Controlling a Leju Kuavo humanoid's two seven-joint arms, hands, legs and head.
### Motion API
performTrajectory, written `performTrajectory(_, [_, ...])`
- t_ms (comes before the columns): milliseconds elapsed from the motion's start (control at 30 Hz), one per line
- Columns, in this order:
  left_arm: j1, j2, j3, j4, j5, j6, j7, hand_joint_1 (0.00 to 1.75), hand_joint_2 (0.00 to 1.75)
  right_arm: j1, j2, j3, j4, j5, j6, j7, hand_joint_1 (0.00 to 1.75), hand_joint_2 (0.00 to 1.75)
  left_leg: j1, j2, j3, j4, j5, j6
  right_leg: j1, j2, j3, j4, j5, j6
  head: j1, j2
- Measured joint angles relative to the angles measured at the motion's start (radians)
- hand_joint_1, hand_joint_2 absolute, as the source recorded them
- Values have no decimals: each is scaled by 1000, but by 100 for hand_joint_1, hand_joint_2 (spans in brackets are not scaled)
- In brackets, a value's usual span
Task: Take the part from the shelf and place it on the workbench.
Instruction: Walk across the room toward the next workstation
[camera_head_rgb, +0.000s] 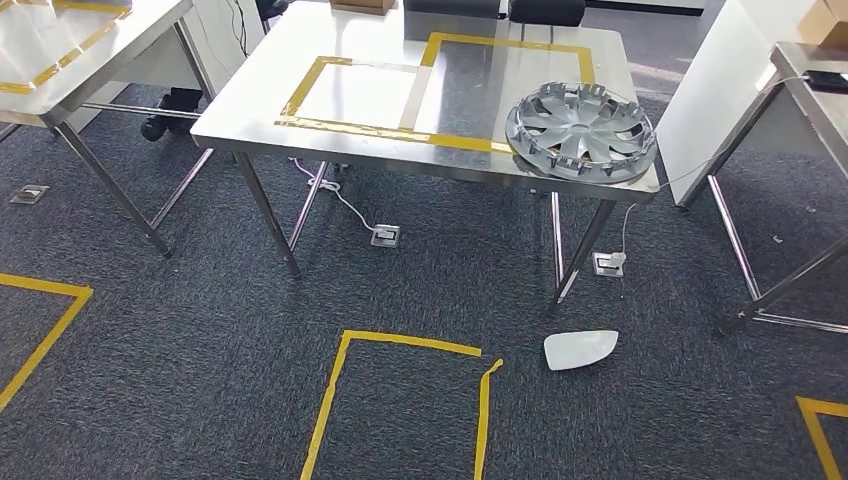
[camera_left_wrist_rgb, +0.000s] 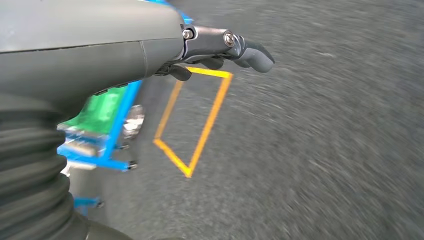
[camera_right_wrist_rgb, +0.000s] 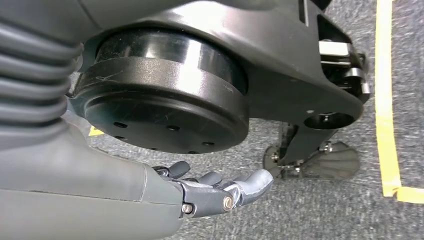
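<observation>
head view: silver round plastic wheel cover (camera_head_rgb: 581, 131) lies flat on the shiny steel workbench (camera_head_rgb: 340, 135), at the bench's near right corner, its rim slightly over the front edge. yellow tape rectangles (camera_head_rgb: 352, 92) are stuck on the bench top, just left of the wheel cover. a small white curved panel (camera_head_rgb: 580, 349) lies on the dark grey carpet (camera_head_rgb: 200, 340) below the bench, near its front right leg. yellow tape square outline (camera_head_rgb: 400, 400) on the carpet in front of the bench. more steel tables stand left and right of the bench.

left wrist view: left hand (camera_left_wrist_rgb: 220, 47) hangs over the carpet, fingers loosely apart and slightly bent, holding nothing. a blue-framed cart with green part (camera_left_wrist_rgb: 102, 130) is beside it, picture blurred.

right wrist view: right hand (camera_right_wrist_rgb: 220, 192) hangs over the carpet, fingers apart, loosely extended, nothing in them. yellow tape line (camera_right_wrist_rgb: 387, 100) on the carpet.
</observation>
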Motion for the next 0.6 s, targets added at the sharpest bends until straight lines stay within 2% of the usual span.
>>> performTrajectory(67, [7,-2,-26,-5,28,-25,-29,0,175,7,-7,33,-7,-34,2,-3,0,87,0,0,0,0,0,0,0,0,0,0,0,0,0,0])
performTrajectory(133, [16,-2,-51,-11,60,-47,-45,0,87,14,-15,70,-15,-74,2,-2,0,0,0,0,0,0,0,0,0,0,0,0,0,0,0,0])
performTrajectory(200, [25,-1,-76,-18,92,-68,-57,0,0,22,-24,108,-23,-113,2,-2,0,0,0,0,0,0,0,0,0,0,0,0,0,0,0,0])
performTrajectory(500, [61,21,-194,-51,236,-161,-112,0,0,61,-60,302,-59,-290,2,4,0,0,0,0,0,0,0,0,0,0,0,0,0,0,0,0])
performTrajectory(600, [73,31,-234,-62,285,-192,-130,0,131,74,-72,372,-70,-351,2,10,0,0,0,0,0,0,0,0,0,0,0,0,0,0,0,0])
